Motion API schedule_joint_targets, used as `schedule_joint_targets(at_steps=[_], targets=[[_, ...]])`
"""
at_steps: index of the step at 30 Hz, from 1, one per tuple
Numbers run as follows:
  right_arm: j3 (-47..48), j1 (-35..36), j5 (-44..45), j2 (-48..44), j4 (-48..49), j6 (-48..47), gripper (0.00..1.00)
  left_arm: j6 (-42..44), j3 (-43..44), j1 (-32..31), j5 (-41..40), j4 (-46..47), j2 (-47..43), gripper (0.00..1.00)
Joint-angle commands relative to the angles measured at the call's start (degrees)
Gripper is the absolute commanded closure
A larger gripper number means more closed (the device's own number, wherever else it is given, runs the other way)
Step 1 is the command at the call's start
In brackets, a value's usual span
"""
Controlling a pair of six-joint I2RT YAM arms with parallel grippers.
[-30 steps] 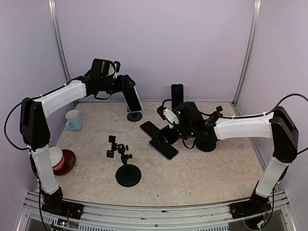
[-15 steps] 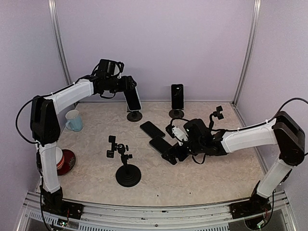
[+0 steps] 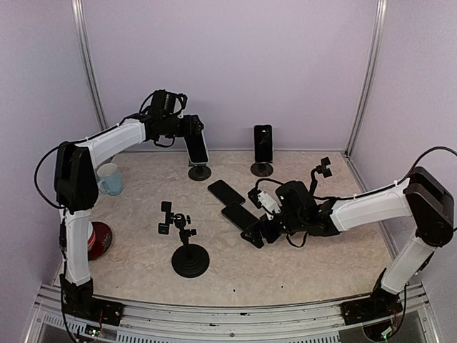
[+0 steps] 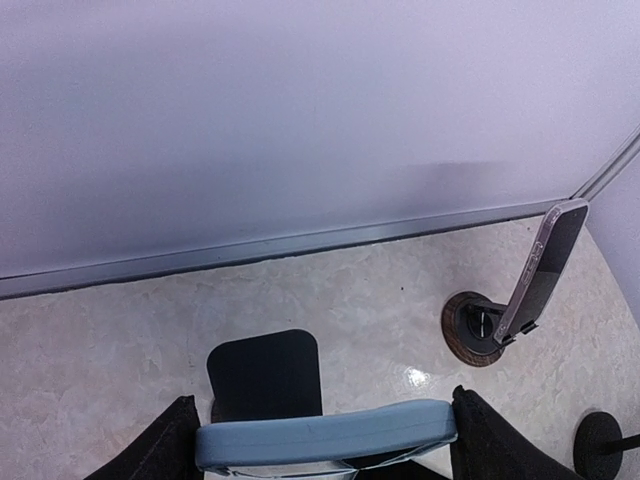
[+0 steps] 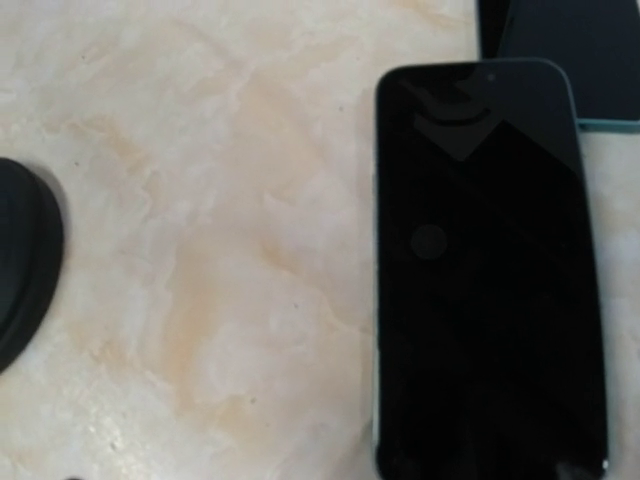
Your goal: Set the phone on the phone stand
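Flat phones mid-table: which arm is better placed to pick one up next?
Right. The right gripper, open, hovers over a flat phone, while the left gripper holds the blue-cased phone at the back-left stand.

A pale blue mug [image 3: 109,179] stands upright near the left edge of a marbled beige desk [image 3: 285,268], toward the back. Nearer the front, a red dish [image 3: 99,238] lies by the same edge, partly hidden. Lilac walls [image 3: 228,64] enclose the desk, metal posts [image 3: 86,64] rise at the rear corners, and a metal rail [image 3: 235,311] runs along the near edge.
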Motion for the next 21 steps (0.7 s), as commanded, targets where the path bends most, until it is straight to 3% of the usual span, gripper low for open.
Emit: schedule_joint_targets(at_steps=[1,21], targets=[[0.16,0.47,-1.19,0.31,2.85,0.79,0.0,1.46,3.48,0.64,-1.16,4.4,1.1,0.52],[1.07,0.53,-1.16,2.24,2.86,0.91,0.0,3.4,6.93,0.75,-3.59,5.66,4.47,0.51]])
